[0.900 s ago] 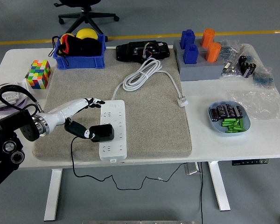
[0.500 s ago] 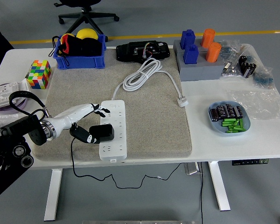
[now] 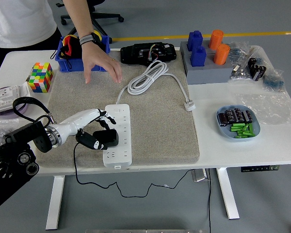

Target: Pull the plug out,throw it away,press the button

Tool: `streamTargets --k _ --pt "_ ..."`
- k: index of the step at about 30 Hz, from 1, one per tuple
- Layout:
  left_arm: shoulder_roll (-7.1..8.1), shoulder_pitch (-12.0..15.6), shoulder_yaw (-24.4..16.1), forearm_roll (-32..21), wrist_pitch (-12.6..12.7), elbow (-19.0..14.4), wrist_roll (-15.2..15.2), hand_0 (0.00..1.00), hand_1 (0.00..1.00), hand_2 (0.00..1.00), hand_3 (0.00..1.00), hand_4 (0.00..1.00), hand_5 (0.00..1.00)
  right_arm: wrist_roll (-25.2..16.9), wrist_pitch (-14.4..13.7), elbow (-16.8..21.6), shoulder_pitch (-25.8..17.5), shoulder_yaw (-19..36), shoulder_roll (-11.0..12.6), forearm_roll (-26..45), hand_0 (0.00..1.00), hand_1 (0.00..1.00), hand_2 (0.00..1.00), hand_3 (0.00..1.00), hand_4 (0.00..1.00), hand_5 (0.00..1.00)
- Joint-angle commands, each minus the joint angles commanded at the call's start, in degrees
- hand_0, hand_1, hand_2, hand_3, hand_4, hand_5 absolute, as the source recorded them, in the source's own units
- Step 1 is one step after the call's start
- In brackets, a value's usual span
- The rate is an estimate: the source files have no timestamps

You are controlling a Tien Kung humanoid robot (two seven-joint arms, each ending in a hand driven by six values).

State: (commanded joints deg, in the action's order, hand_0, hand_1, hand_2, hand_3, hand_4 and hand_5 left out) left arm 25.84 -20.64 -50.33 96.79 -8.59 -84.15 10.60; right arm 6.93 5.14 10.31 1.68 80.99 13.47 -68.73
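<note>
On the counter (image 3: 233, 150) at about eight o'clock, the left robot hand (image 3: 98, 127) curls its fingers around the black plug (image 3: 105, 138), which sits in the white power strip (image 3: 117, 136). At eleven o'clock, a person's hand (image 3: 99, 60) hovers open above the grey mat (image 3: 155, 126).

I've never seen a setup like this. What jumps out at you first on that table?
The robot's left hand reaches in from the left, fingers curled around a black plug seated in the white power strip on the grey mat. Beyond it, a person's hand hovers over the mat's far edge, near a blue bin.
</note>
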Motion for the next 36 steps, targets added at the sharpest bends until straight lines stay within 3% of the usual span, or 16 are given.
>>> streamTargets --k 1,6,7,12,13,18,19,28,31,36 --pt "-0.02 -0.08 0.15 0.02 0.05 0.12 0.07 0.459 0.475 0.469 0.588 0.891 0.002 -0.01 0.00 0.00 0.00 0.02 0.01 0.00 0.804 0.697 0.682 0.667 0.769 0.656" --pt "-0.13 -0.25 0.97 -0.42 1.17 0.41 -0.19 0.459 0.475 0.469 0.588 0.891 0.002 -0.02 0.01 0.00 0.02 -0.05 0.00 0.01 0.804 0.697 0.682 0.667 0.769 0.656" --pt "-0.16 -0.25 0.99 -0.55 1.49 0.46 -0.38 0.420 0.404 0.415 0.549 0.829 0.002 -0.03 0.01 0.00 0.02 -0.05 -0.01 0.01 0.805 0.697 0.683 0.667 0.769 0.656" --pt "-0.24 -0.43 1.58 -1.54 3.69 0.90 -1.69 0.420 0.404 0.415 0.549 0.829 0.002 -0.02 0.02 0.00 -0.01 -0.07 -0.02 -0.03 0.805 0.697 0.683 0.667 0.769 0.656" --pt "-0.25 -0.43 1.71 -1.74 4.10 0.98 -2.01 0.385 0.322 0.345 0.489 0.690 0.002 -0.02 0.02 0.00 0.00 -0.09 -0.01 -0.02 0.805 0.697 0.683 0.667 0.769 0.657" --pt "-0.33 -0.40 1.82 -2.94 5.58 1.55 -3.68 0.385 0.322 0.345 0.489 0.690 0.002 -0.04 0.03 0.00 0.01 -0.17 -0.02 -0.01 0.805 0.697 0.683 0.667 0.769 0.657" --pt "-0.30 -0.44 1.81 -3.07 5.60 1.61 -3.74 0.356 0.292 0.321 0.462 0.649 0.002 -0.05 0.01 0.00 0.02 -0.11 -0.04 -0.02 0.804 0.697 0.683 0.668 0.770 0.657" --pt "0.66 -0.63 0.11 -3.69 5.20 -0.05 -4.13 0.354 0.289 0.315 0.464 0.653 0.002 0.00 0.00 0.00 0.04 0.06 0.01 -0.11 0.804 0.697 0.683 0.667 0.770 0.657" --pt "1.03 -0.82 -1.20 -5.71 6.04 -0.35 -5.67 0.357 0.288 0.314 0.462 0.655 0.002 -0.01 0.01 0.00 0.04 0.02 0.00 -0.08 0.804 0.697 0.683 0.667 0.770 0.657" --pt "0.22 -2.17 -4.06 -5.46 8.14 4.28 -7.53 0.357 0.288 0.314 0.462 0.655 0.002 -0.02 0.07 0.00 0.07 -0.16 -0.09 0.00 0.804 0.697 0.683 0.667 0.770 0.657"
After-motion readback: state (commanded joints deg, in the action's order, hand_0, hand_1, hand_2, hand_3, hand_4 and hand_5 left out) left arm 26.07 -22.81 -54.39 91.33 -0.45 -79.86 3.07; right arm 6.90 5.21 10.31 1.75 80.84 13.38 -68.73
